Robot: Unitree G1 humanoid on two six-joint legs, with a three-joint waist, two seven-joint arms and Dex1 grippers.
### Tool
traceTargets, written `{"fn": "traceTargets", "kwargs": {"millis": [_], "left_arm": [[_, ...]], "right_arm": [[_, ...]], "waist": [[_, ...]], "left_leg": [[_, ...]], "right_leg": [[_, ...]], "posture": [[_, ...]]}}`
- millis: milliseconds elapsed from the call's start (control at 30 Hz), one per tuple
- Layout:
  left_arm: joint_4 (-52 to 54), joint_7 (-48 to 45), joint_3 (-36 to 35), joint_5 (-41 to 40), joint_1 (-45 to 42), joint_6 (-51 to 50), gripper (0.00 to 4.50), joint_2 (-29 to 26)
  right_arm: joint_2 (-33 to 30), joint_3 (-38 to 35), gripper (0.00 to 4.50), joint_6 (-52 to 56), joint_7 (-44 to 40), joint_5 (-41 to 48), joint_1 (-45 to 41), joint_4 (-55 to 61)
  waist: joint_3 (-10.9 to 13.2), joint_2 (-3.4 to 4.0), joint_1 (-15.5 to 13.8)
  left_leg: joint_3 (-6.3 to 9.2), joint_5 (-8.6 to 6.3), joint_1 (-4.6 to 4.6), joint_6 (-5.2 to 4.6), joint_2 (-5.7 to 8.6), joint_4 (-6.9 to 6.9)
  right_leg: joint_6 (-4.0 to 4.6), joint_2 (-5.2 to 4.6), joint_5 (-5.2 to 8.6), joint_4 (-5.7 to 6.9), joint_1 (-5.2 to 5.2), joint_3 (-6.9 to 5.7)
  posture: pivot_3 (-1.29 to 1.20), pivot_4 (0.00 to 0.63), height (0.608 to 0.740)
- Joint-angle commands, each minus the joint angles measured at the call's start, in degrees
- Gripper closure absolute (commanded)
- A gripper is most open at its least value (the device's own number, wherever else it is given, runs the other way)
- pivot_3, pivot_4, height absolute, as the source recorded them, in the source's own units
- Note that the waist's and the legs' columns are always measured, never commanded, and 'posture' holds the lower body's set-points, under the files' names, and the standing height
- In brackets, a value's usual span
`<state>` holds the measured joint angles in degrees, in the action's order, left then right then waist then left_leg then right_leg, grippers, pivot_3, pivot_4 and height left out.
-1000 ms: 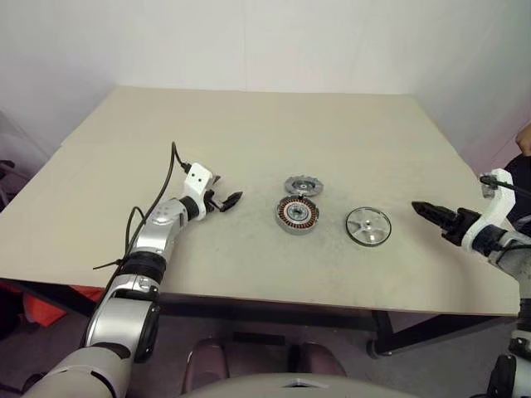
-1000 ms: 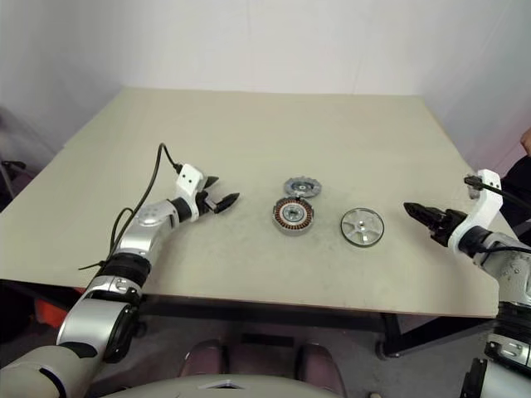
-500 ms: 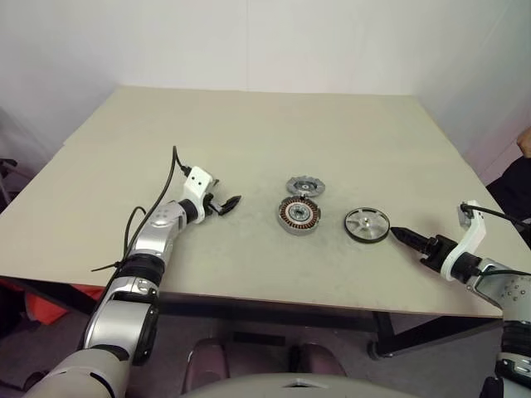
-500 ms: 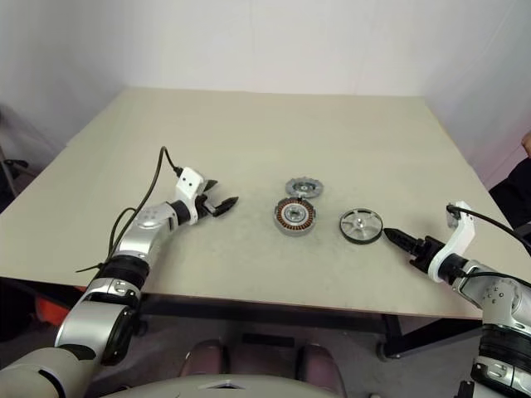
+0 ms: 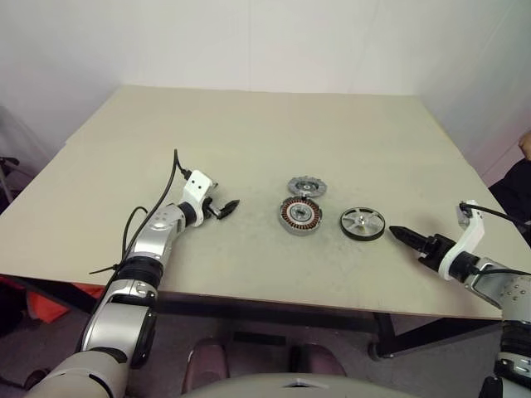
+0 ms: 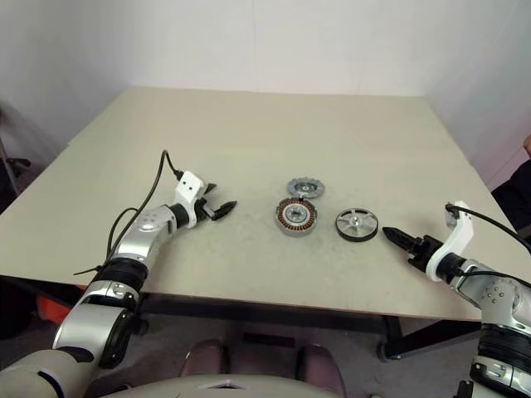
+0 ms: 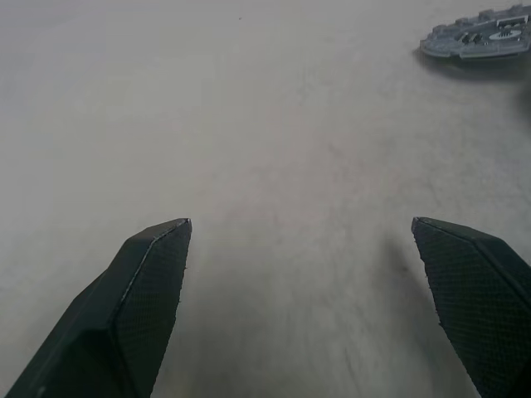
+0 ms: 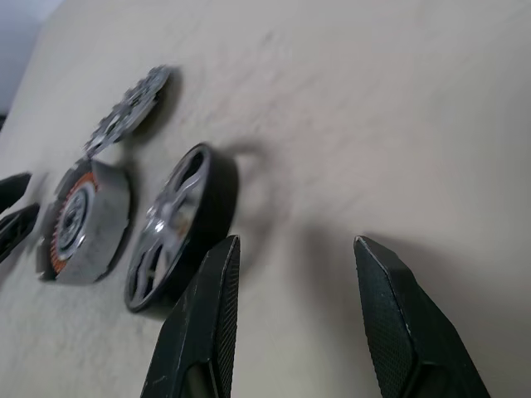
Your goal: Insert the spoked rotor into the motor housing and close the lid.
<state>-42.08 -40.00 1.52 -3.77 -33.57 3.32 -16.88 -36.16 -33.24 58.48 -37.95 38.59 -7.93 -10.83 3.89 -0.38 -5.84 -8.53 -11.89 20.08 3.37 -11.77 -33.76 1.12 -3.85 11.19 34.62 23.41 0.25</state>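
The motor housing [image 5: 299, 215], a grey cup ringed with copper coils, sits mid-table. Just behind it lies the grey notched lid [image 5: 306, 186]. To the housing's right rests the spoked rotor [image 5: 362, 224], black-rimmed with a silver spoked face. My right gripper [image 5: 398, 234] is low over the table just right of the rotor, pointing at it. In the right wrist view its fingers [image 8: 217, 274] stand open and empty, one beside the rotor's [image 8: 178, 228] rim. My left gripper [image 5: 224, 207] hovers left of the housing, open wide and empty, with the lid [image 7: 485, 40] ahead of it.
The beige table [image 5: 249, 133] has bare room behind the parts and on its left half. Its front edge runs close under both arms, and the right edge lies near my right arm. A white wall stands behind.
My right gripper has dropped and swung in from the table's right edge toward the rotor. The left arm has stayed put, and the parts lie as before except the rotor, now slightly nearer the housing.
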Motion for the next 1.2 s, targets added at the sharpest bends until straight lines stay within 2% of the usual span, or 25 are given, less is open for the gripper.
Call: {"fn": "traceTargets", "kwargs": {"millis": [33,267,700,867,1033,1200], "left_arm": [[2.1,-0.5,0.0,-0.1,-0.7,1.2,0.0,-0.3],[2.0,-0.8,0.1,-0.2,-0.8,1.2,0.0,-0.5],[2.0,-0.6,0.0,0.0,-0.8,1.4,0.0,-1.2],[2.3,-0.6,0.2,0.1,-0.5,1.6,0.0,-1.3],[2.4,-0.7,0.5,0.3,-0.4,1.6,0.0,-1.3],[2.3,-0.8,0.7,0.6,-0.4,1.8,0.0,-1.3]], "right_arm": [[-1.1,-1.4,2.09,-0.4,-0.6,2.0,-0.6,1.5],[2.0,0.0,2.09,2.1,0.9,5.0,0.7,7.1],[7.3,3.7,2.09,3.5,4.2,7.1,0.9,10.9],[7.2,4.3,3.64,3.2,4.9,7.6,1.0,11.0],[7.4,3.2,3.64,3.4,6.5,9.0,-0.6,8.9],[10.8,-4.2,3.64,9.1,13.4,18.4,-7.1,6.5]], "waist": [[0.0,0.0,-0.1],[0.0,0.02,0.0],[0.0,0.05,0.0],[0.0,0.04,0.0],[0.0,0.04,0.0],[0.0,0.07,0.1]], "left_leg": [[0.0,0.0,0.0,0.0,0.01,0.0],[0.0,0.0,-0.02,-0.01,-0.01,0.15],[0.0,0.02,-0.01,0.03,0.04,0.2],[-0.01,0.03,-0.02,0.04,0.06,0.31],[-0.02,0.07,-0.07,0.05,0.05,0.33],[-0.02,0.25,-0.06,0.21,0.09,0.4]], "right_leg": [[0.03,-0.03,0.0,0.0,-0.03,-0.03],[0.11,-0.05,0.08,0.0,-0.06,-0.13],[0.04,-0.24,0.14,0.0,-0.08,-0.18],[-0.01,-0.33,0.18,-0.01,-0.17,-0.18],[-0.31,-0.42,0.35,-0.03,-0.27,-0.24],[-0.33,-0.42,0.36,0.02,-0.25,-0.26]], "posture": [[0.0,0.0,0.74],[0.0,0.0,0.74],[0.0,0.0,0.74],[0.0,0.0,0.74],[0.0,0.0,0.74],[0.0,0.0,0.74]]}}
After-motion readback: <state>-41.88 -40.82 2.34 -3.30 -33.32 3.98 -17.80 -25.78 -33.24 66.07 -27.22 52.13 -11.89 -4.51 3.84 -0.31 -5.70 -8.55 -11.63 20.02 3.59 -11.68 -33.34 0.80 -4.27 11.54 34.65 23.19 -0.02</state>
